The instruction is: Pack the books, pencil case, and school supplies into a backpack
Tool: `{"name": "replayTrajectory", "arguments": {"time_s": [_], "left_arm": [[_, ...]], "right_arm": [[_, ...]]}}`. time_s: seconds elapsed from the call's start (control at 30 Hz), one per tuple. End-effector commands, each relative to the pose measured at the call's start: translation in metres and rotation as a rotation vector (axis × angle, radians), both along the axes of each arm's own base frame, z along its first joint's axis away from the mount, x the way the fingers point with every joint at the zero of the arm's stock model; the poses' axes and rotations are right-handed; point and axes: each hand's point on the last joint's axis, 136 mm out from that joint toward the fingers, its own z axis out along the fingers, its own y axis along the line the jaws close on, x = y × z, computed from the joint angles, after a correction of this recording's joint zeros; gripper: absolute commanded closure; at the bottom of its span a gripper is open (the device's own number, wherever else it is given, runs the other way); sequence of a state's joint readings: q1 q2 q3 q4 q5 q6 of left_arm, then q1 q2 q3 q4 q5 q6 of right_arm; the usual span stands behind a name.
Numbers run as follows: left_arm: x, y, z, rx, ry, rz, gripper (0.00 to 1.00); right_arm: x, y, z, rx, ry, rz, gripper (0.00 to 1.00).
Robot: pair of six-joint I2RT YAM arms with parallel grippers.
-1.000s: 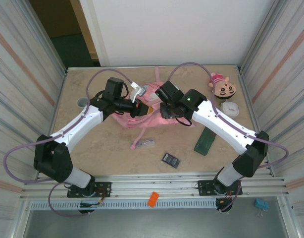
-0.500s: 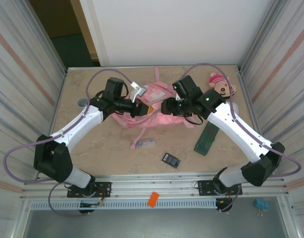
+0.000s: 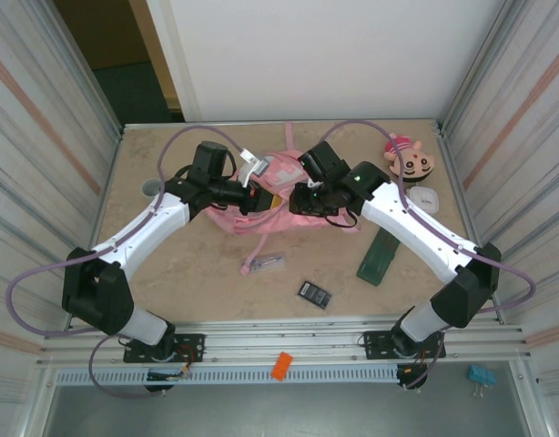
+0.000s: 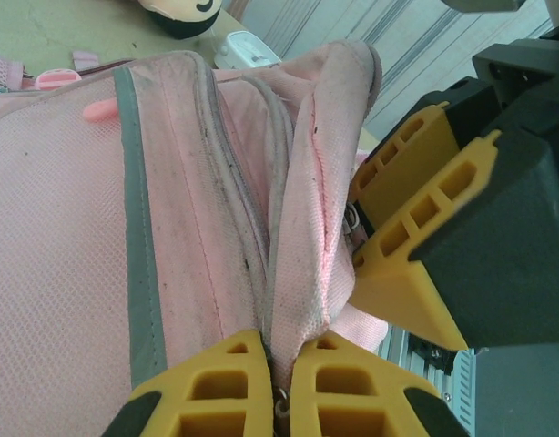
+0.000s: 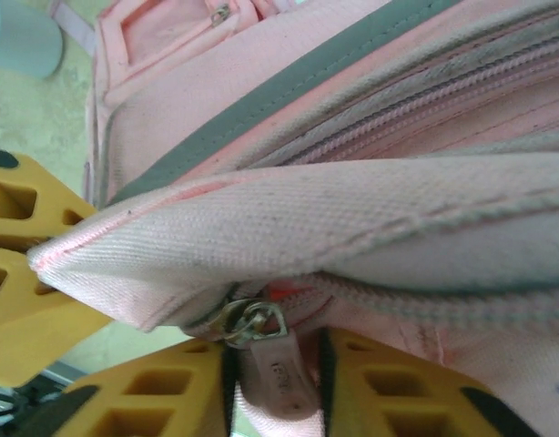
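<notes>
Ok, near edge first: calculator lies flat on the table, near-centre. It is rigid, thin and probably light, so pinch it across the short sides. The silvery-blue item sits just beyond it to the left; it's small and looks slippery, so take it mid-length. The pencil case is to the right, well apart from both, angled near-to-far. It's long and stiff, so grab the middle or it will swing.

The backpack is mid-table, lying down, with both arms on it. It's soft woven fabric, floppy with no frame, so it deforms wherever it's pulled. Best holds are the seams and zip hardware, not the panels.

The left gripper has its jaws together, clamped on the folded rim of the opening and lifting it into a ridge. The right gripper has a finger either side of the zip pull, very close. I can't tell whether it's actually clamped or just bracketing. The pull is small and smooth and could slip out sideways. My read is that the step in hand is opening the zip, with the left arm as anchor.

Further out, a grey cup is far left, a white item right, and a doll head far right.

The tabletop is a smooth, beige, stone-look surface, so the bag may slide when tugged. Ribbed panels close off the left and right, with a white wall at the far side. Elbow room is tight.
</notes>
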State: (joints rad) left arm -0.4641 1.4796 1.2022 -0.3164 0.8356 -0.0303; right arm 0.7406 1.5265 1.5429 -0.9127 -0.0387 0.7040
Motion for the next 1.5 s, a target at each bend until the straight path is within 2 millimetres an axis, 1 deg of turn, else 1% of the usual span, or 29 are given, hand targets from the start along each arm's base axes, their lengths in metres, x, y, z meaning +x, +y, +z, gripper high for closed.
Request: {"name": "replayTrajectory", "arguments": {"time_s": [0.0,0.1,0.23,0.33,0.53,0.7,0.83,1.03,1.1,1.13,1.2,1.27,1.33,1.4,1.47], "left_arm": [[0.001,-0.001,0.042,-0.081,-0.077,-0.017,1.00],[0.000,0.002,0.036,-0.055,-0.079,-0.015,1.00],[-0.001,0.007,0.026,-0.011,-0.085,-0.008,1.00],[-0.001,0.013,0.017,0.030,-0.094,-0.002,1.00],[0.004,0.028,0.004,0.113,-0.126,0.020,1.00],[0.010,0.039,-0.004,0.167,-0.174,0.032,1.00],[0.020,0.045,-0.004,0.172,-0.209,0.050,1.00],[0.033,0.048,-0.004,0.193,-0.264,0.062,1.00],[0.037,0.051,0.000,0.189,-0.246,0.094,0.88],[0.037,0.052,0.003,0.181,-0.229,0.106,0.80],[0.032,0.053,0.011,0.163,-0.187,0.137,0.65],[0.028,0.060,0.017,0.143,-0.102,0.225,0.48],[0.024,0.071,0.015,0.134,-0.008,0.340,0.40],[0.021,0.086,0.010,0.133,0.093,0.488,0.32],[0.017,0.102,-0.002,0.141,0.196,0.623,0.29]], "right_arm": [[0.008,0.001,0.010,-0.005,-0.048,-0.007,0.80],[0.008,-0.008,0.014,-0.028,-0.062,-0.023,0.86],[0.003,-0.028,0.014,-0.073,-0.044,-0.040,0.90],[-0.002,-0.031,0.016,-0.060,-0.032,0.005,0.93],[-0.022,-0.008,0.019,0.052,0.031,0.159,1.00],[-0.034,0.001,0.012,0.102,0.085,0.207,1.00],[-0.037,0.008,0.006,0.122,0.103,0.192,1.00],[-0.035,0.032,0.008,0.189,0.076,0.196,1.00],[-0.031,0.036,0.009,0.199,0.067,0.175,1.00],[-0.028,0.036,0.008,0.201,0.061,0.156,1.00],[-0.023,0.036,0.009,0.206,0.047,0.128,1.00],[-0.020,0.035,0.010,0.206,0.031,0.115,1.00],[-0.018,0.036,0.012,0.207,0.020,0.113,1.00],[-0.019,0.037,0.010,0.200,0.024,0.119,1.00],[-0.019,0.039,0.007,0.192,0.027,0.130,1.00]]}}
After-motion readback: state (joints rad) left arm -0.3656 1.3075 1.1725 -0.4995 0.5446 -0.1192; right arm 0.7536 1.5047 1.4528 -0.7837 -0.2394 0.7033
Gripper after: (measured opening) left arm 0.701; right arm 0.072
